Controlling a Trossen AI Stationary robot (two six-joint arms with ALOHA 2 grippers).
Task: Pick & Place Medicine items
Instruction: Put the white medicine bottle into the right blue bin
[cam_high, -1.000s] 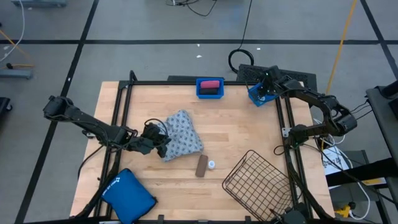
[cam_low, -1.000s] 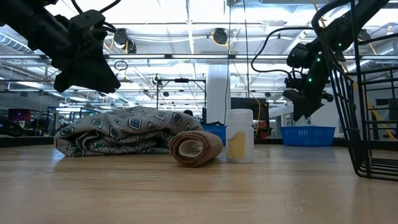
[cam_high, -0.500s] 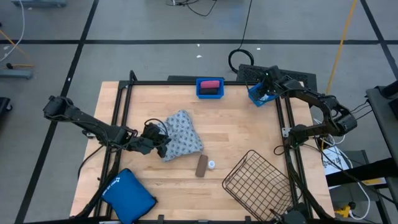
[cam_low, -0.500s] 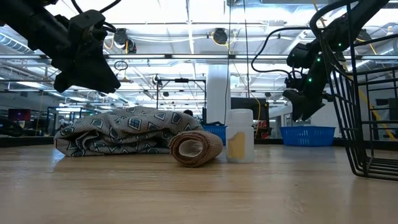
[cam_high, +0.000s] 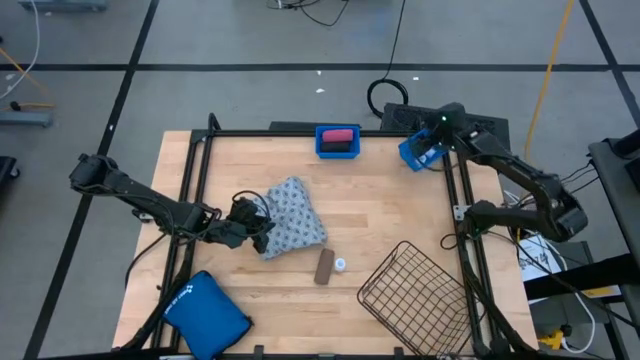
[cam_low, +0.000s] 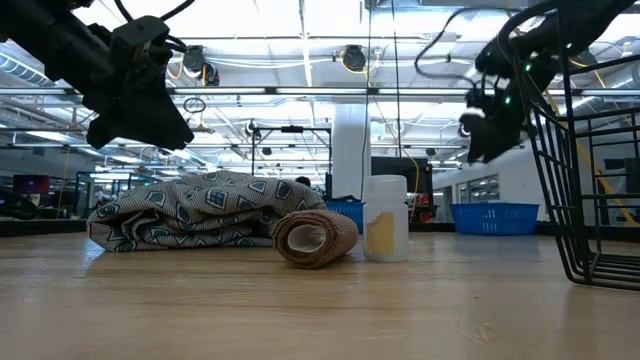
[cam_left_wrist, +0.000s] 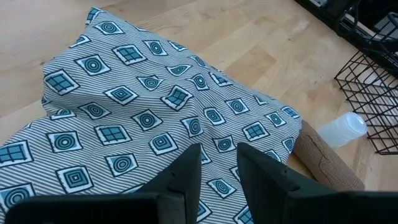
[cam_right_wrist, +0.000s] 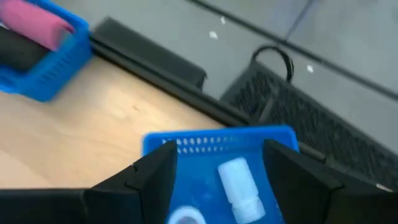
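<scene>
Patterned grey-blue soft pack (cam_left_wrist: 137, 118) lies just under the narrowly parted left pincer (cam_left_wrist: 214, 163) but is not snagged, while a white vial (cam_right_wrist: 241, 184) sits binned below the wide, empty right pincer (cam_right_wrist: 214, 165).

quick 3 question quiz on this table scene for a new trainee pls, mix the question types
1. True or false: the brown oblong container lies inside the black wire basket.
2. Which holds the pink oblong container? A) the small blue bin at the table's far edge B) the wire basket C) the large plain blue pouch
3. Fill in: the right gripper hangs with open fingers over the small blue bin at the table's far right corner, where a white ____ lies.

Key:
1. False: it lies on the wood beside the tiny white vial, outside the basket.
2. A
3. vial
</scene>
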